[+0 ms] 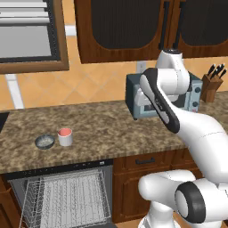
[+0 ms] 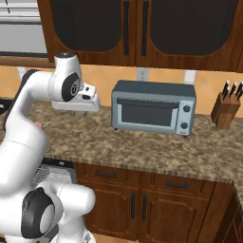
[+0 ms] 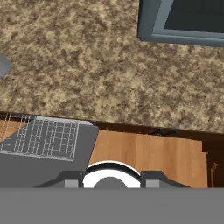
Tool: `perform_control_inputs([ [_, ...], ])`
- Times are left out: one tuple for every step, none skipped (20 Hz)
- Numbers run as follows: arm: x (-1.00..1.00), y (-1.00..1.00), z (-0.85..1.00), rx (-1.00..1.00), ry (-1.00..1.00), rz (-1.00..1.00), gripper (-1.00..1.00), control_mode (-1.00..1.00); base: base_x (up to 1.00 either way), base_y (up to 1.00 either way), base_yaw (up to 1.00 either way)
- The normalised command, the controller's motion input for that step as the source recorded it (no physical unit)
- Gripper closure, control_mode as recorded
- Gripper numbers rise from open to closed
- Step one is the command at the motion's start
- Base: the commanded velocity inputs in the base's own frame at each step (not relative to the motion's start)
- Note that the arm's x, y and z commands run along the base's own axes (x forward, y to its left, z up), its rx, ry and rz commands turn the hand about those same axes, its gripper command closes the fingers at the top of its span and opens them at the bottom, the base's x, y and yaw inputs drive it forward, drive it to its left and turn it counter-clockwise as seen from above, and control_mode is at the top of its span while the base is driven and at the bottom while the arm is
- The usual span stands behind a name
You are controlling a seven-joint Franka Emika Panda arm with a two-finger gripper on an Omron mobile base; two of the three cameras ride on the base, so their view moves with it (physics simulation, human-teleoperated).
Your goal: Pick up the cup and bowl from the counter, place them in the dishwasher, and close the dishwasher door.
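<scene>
Dishwasher (image 1: 62,196) racks bare; cup (image 1: 65,137), bowl (image 1: 45,142) empty.

A small white cylindrical cup with a red-pink inside (image 1: 65,136) is standing upright on the long brown-and-tan speckled granite counter (image 1: 111,129), just beside a shallow grey speckled bowl (image 1: 45,141). Below them, the dishwasher (image 1: 67,196) is standing open, showing white wire racks.

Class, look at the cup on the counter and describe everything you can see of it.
The cup is a small white cylinder with a red-pink inside and no handle. It stands upright and open on the speckled counter, above the open dishwasher. The grey bowl sits just beside it, apparently apart. Nothing grips it or rests on it.
</scene>
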Motion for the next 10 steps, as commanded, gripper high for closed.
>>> perform_control_inputs([
  [-0.03, 0.0, 0.0, 0.0, 0.0, 0.0, -1.0, -1.0, 0.0, 0.0, 0.0],
  [-0.14, 0.0, 0.0, 0.0, 0.0, 0.0, -1.0, -1.0, 0.0, 0.0, 0.0],
  [-0.11, -0.14, 0.0, 0.0, 0.0, 0.0, -1.0, -1.0, 0.0, 0.0, 0.0],
  [0.0, 0.0, -0.06, 0.0, 0.0, 0.0, -1.0, -1.0, 0.0, 0.0, 0.0],
  [0.0, 0.23, -0.26, -0.05, 0.0, -0.02, -1.0, -1.0, 0.0, 0.0, 0.0],
  [0.0, 0.24, -0.3, -0.07, 0.0, -0.02, -1.0, -1.0, 0.0, 0.0, 0.0],
  [0.11, 0.12, -0.41, -0.03, 0.0, 0.0, -1.0, -1.0, 0.0, 0.0, 0.0],
  [0.0, 0.13, -0.32, -0.06, 0.0, 0.0, -1.0, -1.0, 0.0, 0.0, 0.0],
  [0.0, 0.09, -0.24, -0.08, 0.0, 0.0, -1.0, -1.0, 0.0, 0.0, 0.0],
  [0.0, 0.0, 0.0, 0.0, 0.0, 0.0, -1.0, 1.0, 0.0, 0.0, 0.0],
])
